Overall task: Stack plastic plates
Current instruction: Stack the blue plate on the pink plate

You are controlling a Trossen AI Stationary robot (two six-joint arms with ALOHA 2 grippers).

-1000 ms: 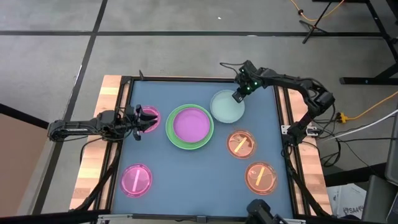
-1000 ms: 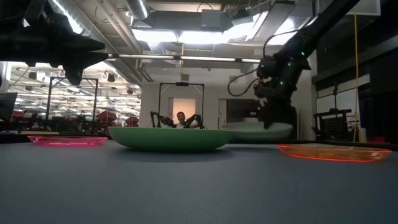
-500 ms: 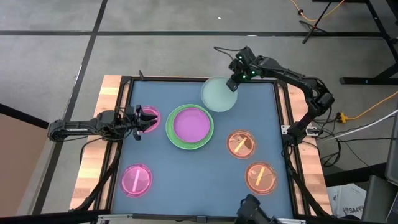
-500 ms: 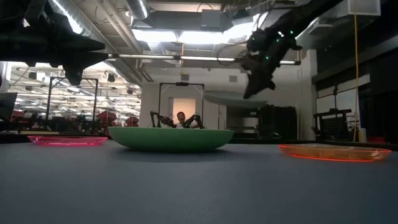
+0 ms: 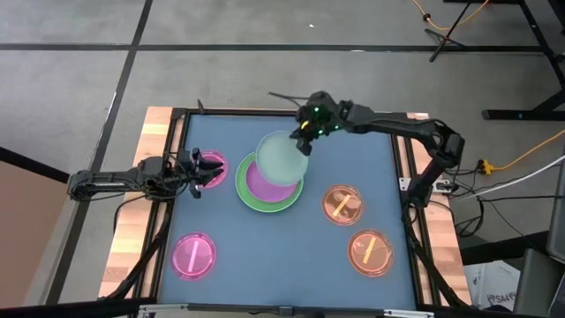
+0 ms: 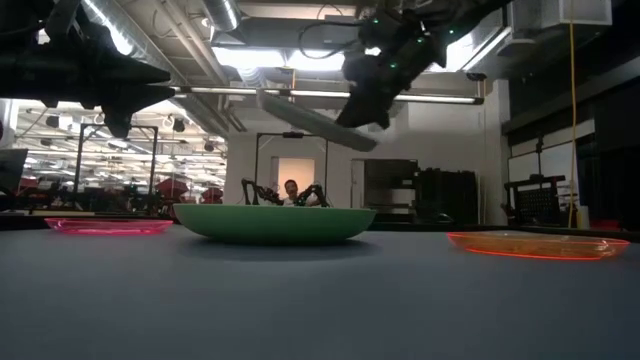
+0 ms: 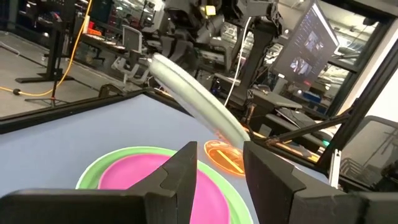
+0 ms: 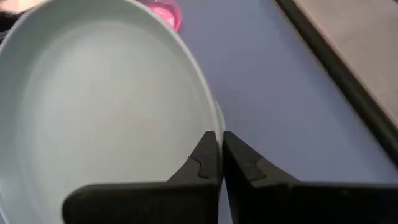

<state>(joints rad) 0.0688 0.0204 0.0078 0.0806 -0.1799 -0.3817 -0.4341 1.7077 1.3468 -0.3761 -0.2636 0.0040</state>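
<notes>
My right gripper [image 5: 305,135] is shut on the pale blue-grey plate [image 5: 281,157] and holds it in the air over the purple plate [image 5: 263,187], which sits inside the big green plate [image 5: 242,191] at mid-table. In the low view the pale plate [image 6: 310,120] hangs tilted above the green plate [image 6: 275,222]. My left gripper [image 5: 196,170] is open and hovers above a small pink plate [image 5: 216,164] near the left edge. A second pink plate [image 5: 192,254] and two orange plates [image 5: 342,204] [image 5: 371,251] lie flat on the mat. My right gripper pinches the pale blue-grey plate by its rim [image 8: 214,118], on the side toward the table's far right. One finger [image 8: 205,155] lies over the plate's inside and the other over its outside. The plate is lifted clear and tilted, reaching out from the fingers toward the table's left.
A raised black frame [image 5: 399,177] borders the blue mat, with wooden table edges outside it. Bare mat [image 5: 282,256] lies between the near pink plate and the orange plates. A person [image 6: 290,190] sits far behind the table.
My right gripper has lifted the pale blue-grey plate off the mat at the far right and carried it up and toward the table's left and near side, until it hangs over the purple plate. The plate has tipped from level to tilted. My left arm has kept still.
</notes>
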